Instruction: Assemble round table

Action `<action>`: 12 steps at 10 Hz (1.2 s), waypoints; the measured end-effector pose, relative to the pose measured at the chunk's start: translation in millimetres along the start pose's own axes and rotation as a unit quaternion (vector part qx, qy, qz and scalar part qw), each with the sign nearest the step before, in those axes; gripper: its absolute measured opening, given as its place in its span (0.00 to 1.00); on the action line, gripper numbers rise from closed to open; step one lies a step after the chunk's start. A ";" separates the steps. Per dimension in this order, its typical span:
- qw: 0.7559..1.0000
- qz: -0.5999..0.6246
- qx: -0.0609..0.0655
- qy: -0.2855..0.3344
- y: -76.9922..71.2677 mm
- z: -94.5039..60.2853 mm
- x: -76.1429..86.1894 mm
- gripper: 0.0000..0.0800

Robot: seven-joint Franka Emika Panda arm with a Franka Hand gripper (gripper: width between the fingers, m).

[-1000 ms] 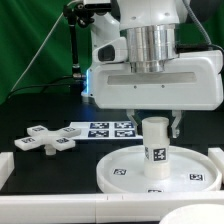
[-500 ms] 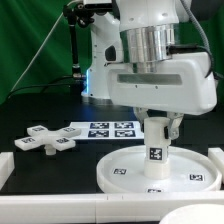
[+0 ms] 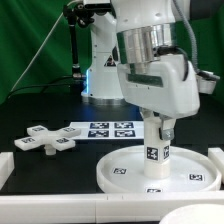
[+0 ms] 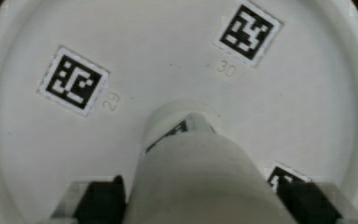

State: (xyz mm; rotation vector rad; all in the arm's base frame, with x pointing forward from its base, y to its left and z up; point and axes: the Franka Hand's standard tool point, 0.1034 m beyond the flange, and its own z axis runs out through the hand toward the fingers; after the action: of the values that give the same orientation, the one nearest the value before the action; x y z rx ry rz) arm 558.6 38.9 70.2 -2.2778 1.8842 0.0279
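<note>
While the end effector (image 3: 157,128) grips the short leg (image 3: 157,152) tight, the leg stands upright in the middle of the round disc (image 3: 112,171). The cross-shaped piece (image 3: 45,140) lies apart on the worktop (image 3: 30,117).

White disc (image 3: 112,168), white leg (image 3: 157,148), black-and-white square tags (image 3: 121,172); table (image 3: 55,166) apparently black

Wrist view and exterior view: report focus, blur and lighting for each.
Wrist view: the leg close to the lens is soft and out of focus, the disc and its tags sharper, corners dark. Exterior view: even light, the white arm slightly smeared, a blue glow beside it, the black table showing little detail.
</note>
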 end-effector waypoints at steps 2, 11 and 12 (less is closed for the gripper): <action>0.993 0.116 0.007 -0.016 0.2 0.6 -1.0 0.51; 0.994 0.108 0.012 -0.028 -3.0 0.8 -5.5 0.81; 0.998 0.060 0.013 -0.027 -3.0 0.8 -5.5 0.81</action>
State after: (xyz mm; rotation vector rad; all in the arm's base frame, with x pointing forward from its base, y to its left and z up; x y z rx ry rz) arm 560.5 44.9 70.6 -2.1213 1.9790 0.0798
